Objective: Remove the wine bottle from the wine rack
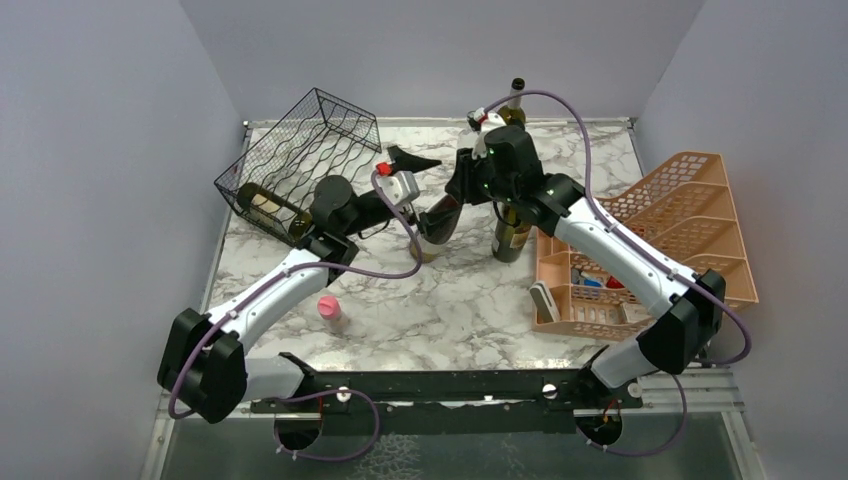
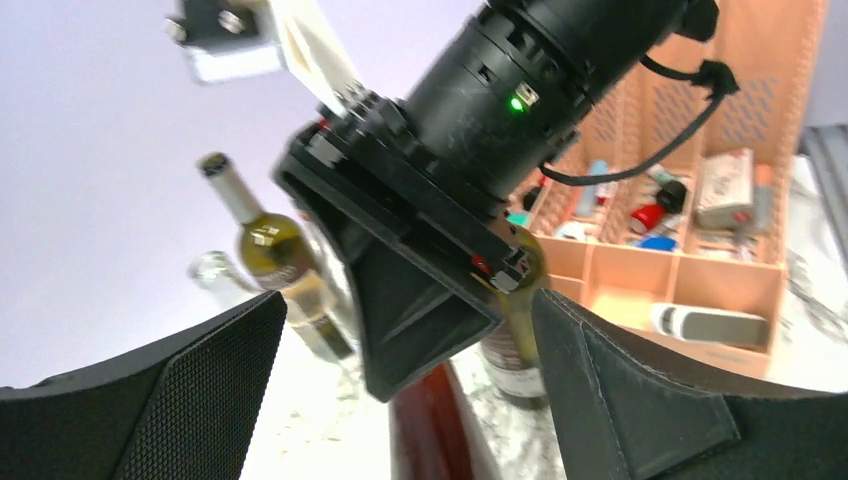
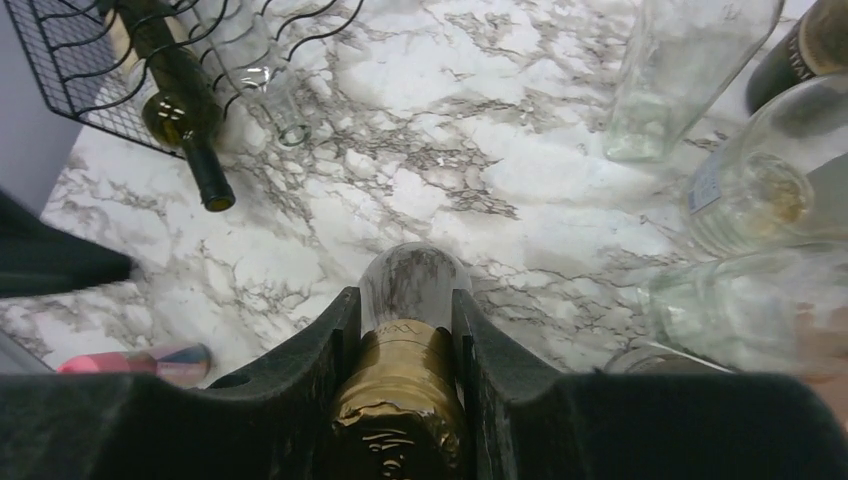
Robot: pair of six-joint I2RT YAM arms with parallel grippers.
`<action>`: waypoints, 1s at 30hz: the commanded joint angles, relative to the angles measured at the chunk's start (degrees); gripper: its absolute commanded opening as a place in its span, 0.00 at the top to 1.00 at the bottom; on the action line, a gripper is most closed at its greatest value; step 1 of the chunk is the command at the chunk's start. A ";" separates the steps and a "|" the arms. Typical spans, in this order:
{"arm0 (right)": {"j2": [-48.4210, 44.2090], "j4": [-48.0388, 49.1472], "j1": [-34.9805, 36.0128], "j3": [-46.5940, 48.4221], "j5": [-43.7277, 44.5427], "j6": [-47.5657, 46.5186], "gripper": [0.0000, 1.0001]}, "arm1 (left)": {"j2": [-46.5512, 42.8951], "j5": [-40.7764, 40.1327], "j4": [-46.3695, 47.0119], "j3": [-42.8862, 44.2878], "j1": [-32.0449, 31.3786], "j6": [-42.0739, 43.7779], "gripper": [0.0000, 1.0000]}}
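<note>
Top external view: the right gripper (image 1: 458,192) is clamped on the neck of the wine bottle (image 1: 438,228), which hangs tilted, base down, over the marble table (image 1: 470,310), well clear of the wine rack (image 1: 300,150); the left gripper (image 2: 410,395), spread wide, flanks its body

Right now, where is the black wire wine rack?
The wine rack sits at the table's far left in the top view, a green bottle in it, beside the left arm.

Top camera high over table (image 1: 450,310), wrist cameras close, right wrist also sees wine rack (image 3: 70,70)
</note>
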 commanded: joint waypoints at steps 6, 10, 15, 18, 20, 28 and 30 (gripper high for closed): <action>6.47 -3.92 -1.33 15.01 6.27 -3.22 0.99 | -5.65 -24.17 9.52 -6.05 5.47 -2.17 0.01; 9.42 -5.60 -2.70 20.19 6.72 -3.88 0.99 | -5.67 -33.76 9.57 -6.63 9.56 -6.65 0.01; 12.25 -6.40 -3.92 24.21 7.29 -4.63 0.99 | -3.45 -29.70 9.56 -5.16 14.14 -13.06 0.01; 13.55 -6.44 -5.00 25.72 7.21 -4.90 0.99 | -1.66 -25.36 9.56 -3.71 15.61 -17.40 0.03; 14.50 -6.11 -5.54 26.58 7.13 -5.27 0.99 | -0.32 -23.44 9.44 -2.79 16.80 -20.31 0.03; 18.10 -6.15 -7.21 31.92 8.05 -7.30 0.99 | 2.90 -18.32 9.45 -0.47 20.46 -28.28 0.03; 19.33 -6.81 -7.25 33.66 9.04 -8.17 0.99 | 3.24 -17.70 9.40 -0.19 21.17 -29.30 0.03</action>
